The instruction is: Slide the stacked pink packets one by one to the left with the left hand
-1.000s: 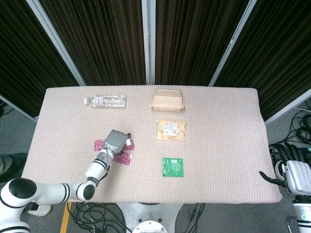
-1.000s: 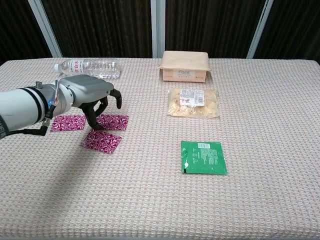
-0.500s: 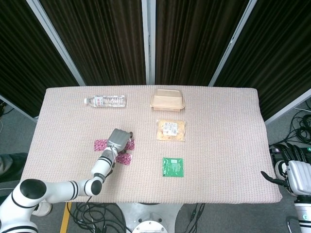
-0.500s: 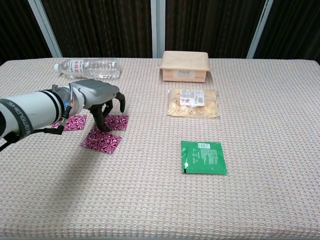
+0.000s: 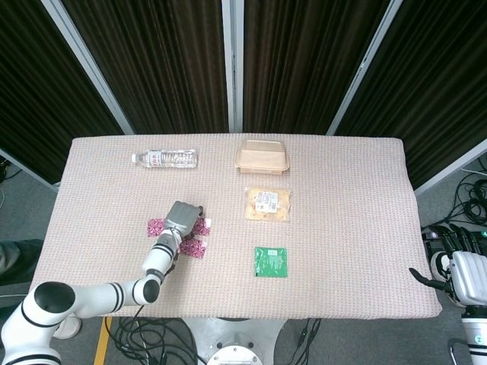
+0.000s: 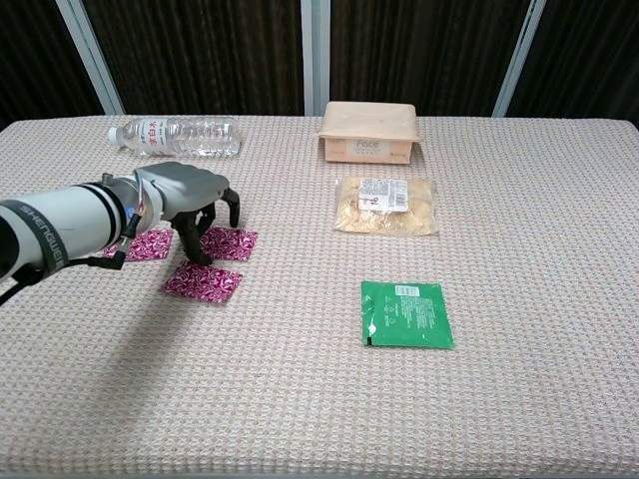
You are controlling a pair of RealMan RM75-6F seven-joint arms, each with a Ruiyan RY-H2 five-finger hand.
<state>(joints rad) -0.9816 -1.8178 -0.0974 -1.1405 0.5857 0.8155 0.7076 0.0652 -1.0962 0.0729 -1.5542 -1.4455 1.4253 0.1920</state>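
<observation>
Left hand sits over the pink packets, fingers curled downward with the tips on or just above the middle packet; nothing is pinched or lifted, and contact can't be confirmed from either view. Three packets are visible on the left-near part of the table: the leftmost packet partly hidden behind the wrist, the middle one under the fingertips, and the near packet lying just nearer to the camera and slightly tilted. They look spread out, close together, whether any edges overlap is hard to say. Step in hand, as I judge it: mid-task, pressing down on the middle packet to drag it left toward the leftmost one. Next move calls for firm downward fingertip pressure and a flat leftward pull without catching the near packet or riding over the leftmost one. Right hand hangs off the far right table edge, holding nothing, fingers apart. Water bottle, beige box, snack bag and green sachet lie well apart from the work.
</observation>
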